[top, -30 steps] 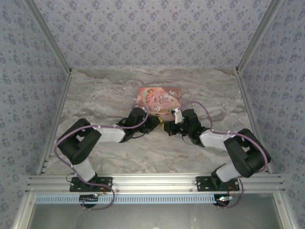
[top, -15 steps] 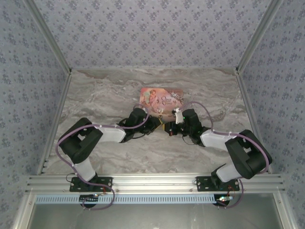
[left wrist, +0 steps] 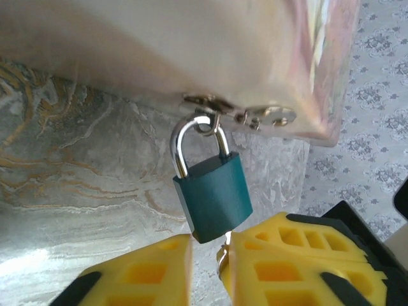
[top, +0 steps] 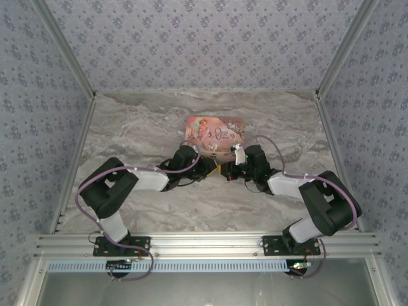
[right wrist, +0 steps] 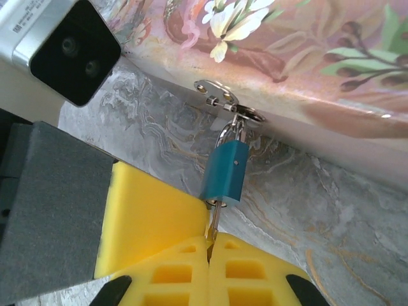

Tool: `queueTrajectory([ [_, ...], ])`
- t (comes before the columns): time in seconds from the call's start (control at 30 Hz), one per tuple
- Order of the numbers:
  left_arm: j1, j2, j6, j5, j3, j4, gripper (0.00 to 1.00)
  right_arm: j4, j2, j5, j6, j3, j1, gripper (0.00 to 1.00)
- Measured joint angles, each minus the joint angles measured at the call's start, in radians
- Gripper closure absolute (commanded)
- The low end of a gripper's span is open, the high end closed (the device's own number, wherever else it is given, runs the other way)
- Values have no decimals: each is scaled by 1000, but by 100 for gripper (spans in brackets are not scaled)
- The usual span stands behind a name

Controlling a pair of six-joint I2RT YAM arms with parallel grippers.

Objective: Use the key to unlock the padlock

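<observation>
The small blue padlock (left wrist: 213, 194) (right wrist: 224, 172) hangs by its silvery shackle from the hasp (right wrist: 220, 99) on the near edge of the pink illustrated box (top: 215, 129). My right gripper (right wrist: 209, 245) (top: 227, 172) is shut on the key (right wrist: 215, 220), whose blade runs up into the bottom of the lock. My left gripper (left wrist: 210, 245) (top: 211, 167) is open by a narrow gap just under the lock's lower corner. One of its yellow fingers (right wrist: 153, 220) touches the lock's lower left edge. A sliver of the key (left wrist: 221, 255) shows in that gap.
The pink box (right wrist: 287, 51) lies flat on the marble table (top: 140, 134), right behind both grippers. The left wrist's camera housing (right wrist: 70, 44) sits close to the right gripper. Patterned walls (top: 204, 44) close in the table on three sides.
The pink box has shifted slightly to the right. Both grippers stay together at the lock.
</observation>
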Motion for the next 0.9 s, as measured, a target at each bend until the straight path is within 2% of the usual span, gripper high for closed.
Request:
queueTrajectory([
  [0.4,1,-11,-10,-10,-48,-3,55,32,18,-1,7,-2,4,100],
  [0.7,37,-163,6,-13,-132,-50,37,113,53,-8,18,-2,18,100],
  [0.9,72,-214,-21,-35,-181,-15,36,122,69,-7,26,-2,27,100],
])
